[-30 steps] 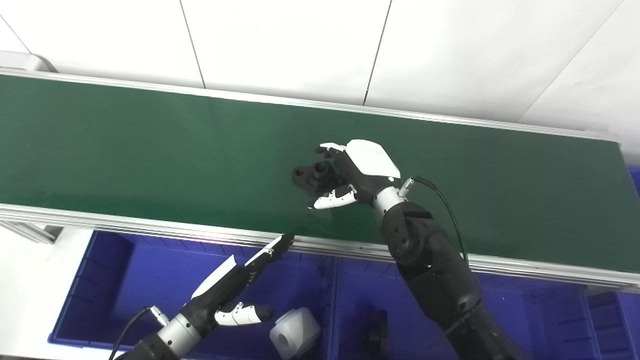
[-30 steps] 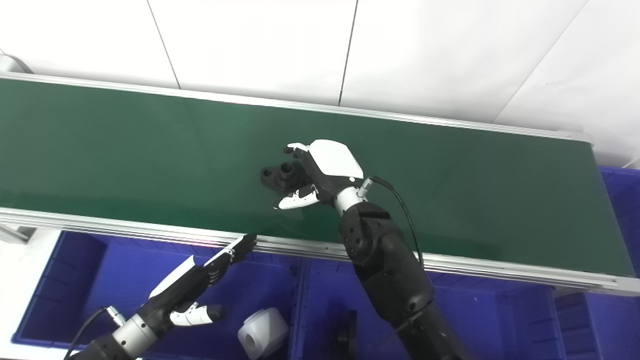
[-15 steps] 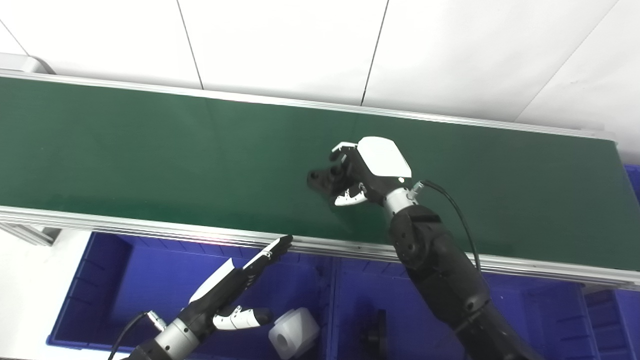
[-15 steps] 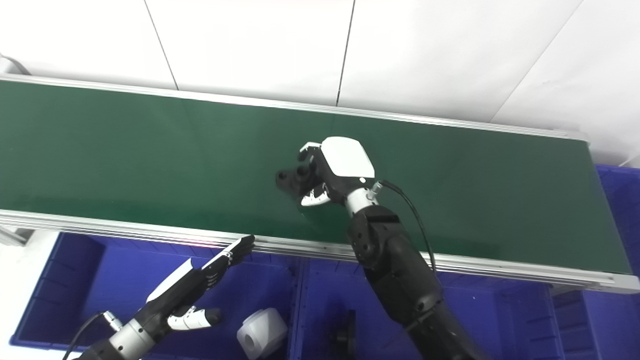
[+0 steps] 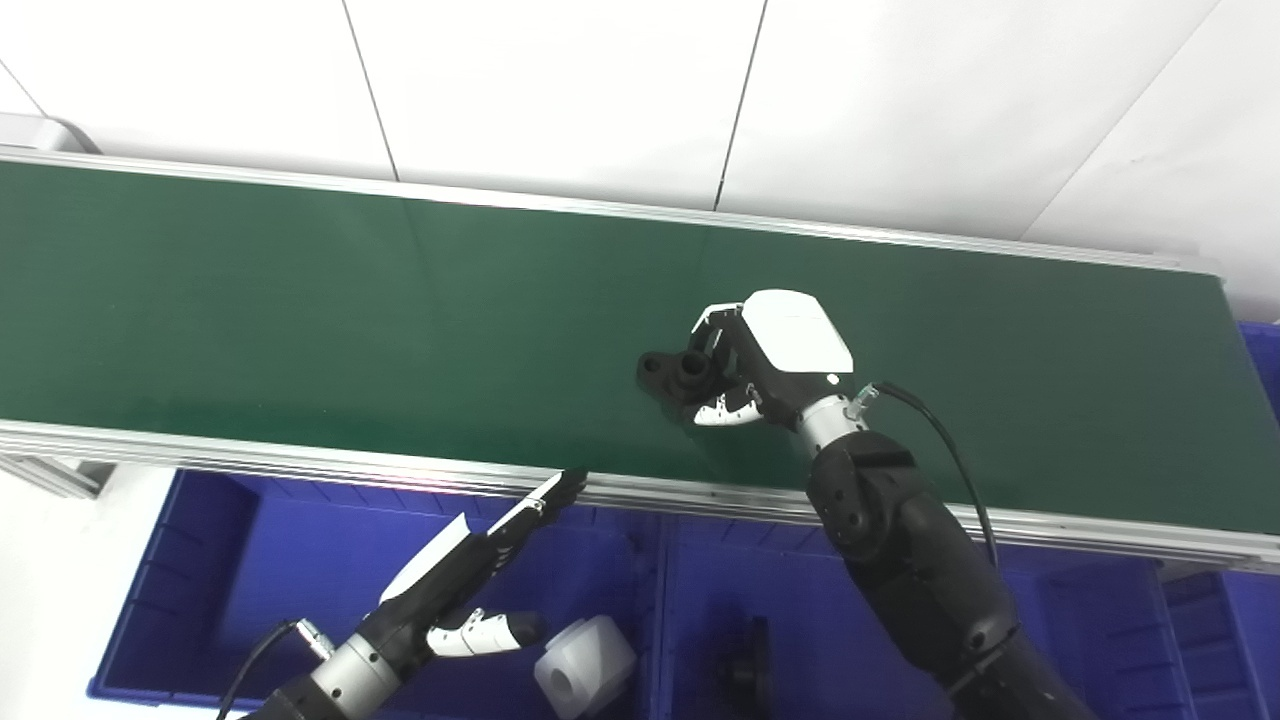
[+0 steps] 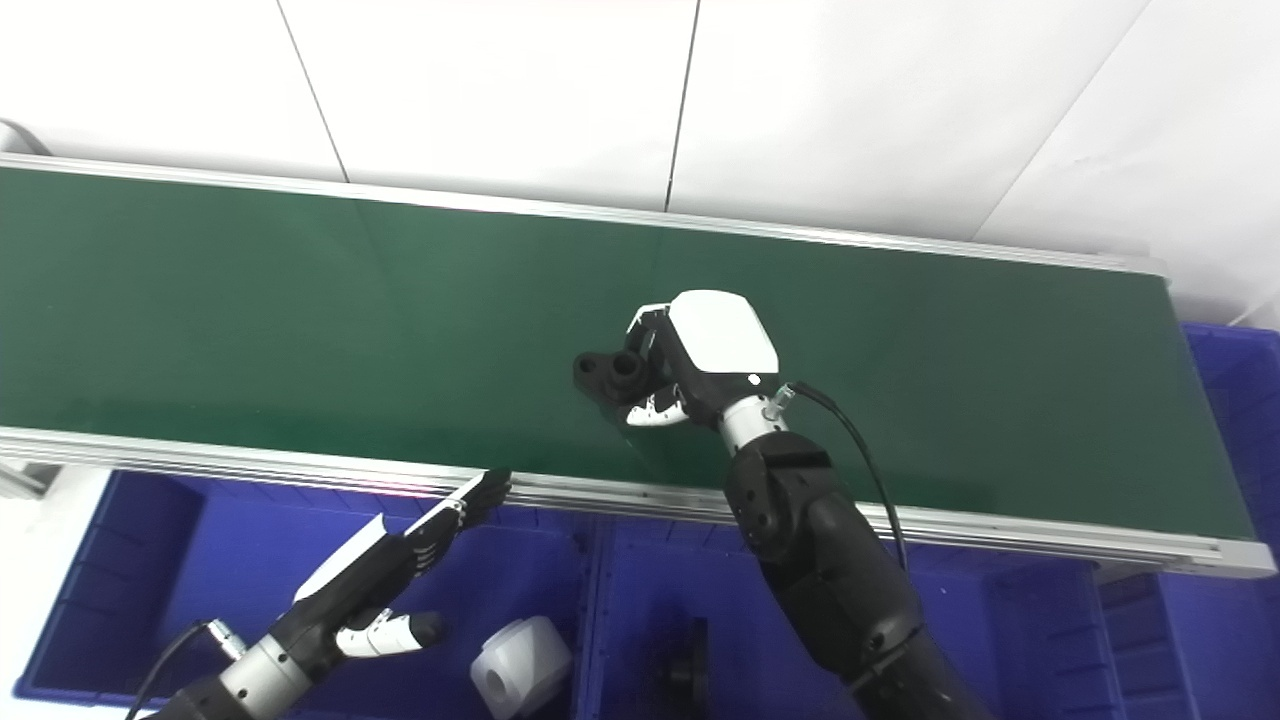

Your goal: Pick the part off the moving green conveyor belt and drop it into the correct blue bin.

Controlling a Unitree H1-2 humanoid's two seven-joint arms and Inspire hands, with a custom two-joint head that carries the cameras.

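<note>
The part (image 5: 672,372) is a small black piece with a flat flange and a short round boss, both showing holes (finer detail is too dark to tell), held over the middle of the green belt (image 5: 300,300) with its right end inside the right hand's (image 5: 760,365) closed fingers (image 5: 722,412). Below the belt's near rail sit the blue bins (image 5: 280,560). The left bin holds a white blocky part (image 5: 585,668) and the next bin a black part (image 5: 750,670).

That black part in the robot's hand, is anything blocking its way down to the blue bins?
The belt does. The right hand is shut on the black part above the belt; the belt and its near rail lie between it and the open-topped blue bins.
</note>
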